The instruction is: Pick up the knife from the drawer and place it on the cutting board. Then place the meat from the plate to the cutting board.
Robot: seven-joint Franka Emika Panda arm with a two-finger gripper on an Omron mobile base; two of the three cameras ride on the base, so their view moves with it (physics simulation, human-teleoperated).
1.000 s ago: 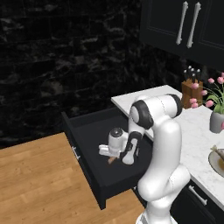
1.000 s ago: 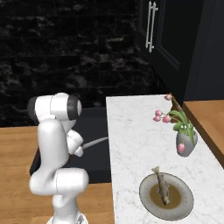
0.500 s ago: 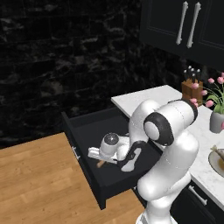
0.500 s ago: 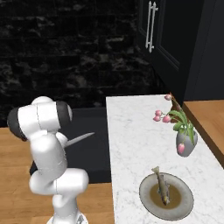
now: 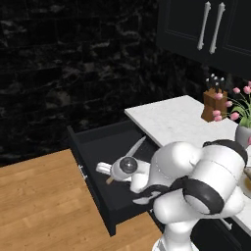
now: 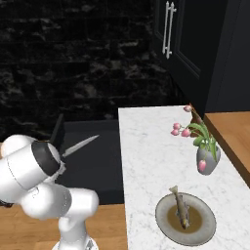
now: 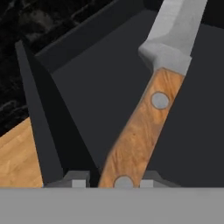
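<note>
**Knife handle between the fingertips, above the open drawer**

In the left base view I see the wooden floor (image 5: 39, 196) across the lower left, then the open black drawer (image 5: 93, 147) in the middle of the frame. The gripper (image 5: 109, 172) sits over the drawer's front part, and the knife (image 5: 131, 152) slants up and to the right from it, blade toward the counter (image 5: 171, 117). At the right edge stand a knife block (image 5: 213, 102) and a vase of pink flowers (image 5: 241, 122).

In the right base view the arm takes the lower left. The knife's grey blade (image 6: 80, 145) sticks out to the right of it, over the dark drawer (image 6: 97, 161). Right of the drawer runs the white counter (image 6: 151, 151). On it, at the lower right, the plate (image 6: 163, 219) holds the meat (image 6: 180, 210), and the vase (image 6: 207, 158) stands above it in the frame.

In the hand view the floor (image 7: 17, 153) shows at the lower left, then the drawer's wall (image 7: 39, 113). The two fingertips (image 7: 74, 178) rise at the bottom centre with the brown handle (image 7: 140, 127) passing between them; both tips sit against the handle, so I read the jaws as clamped on it. The blade runs out at the upper right.
</note>
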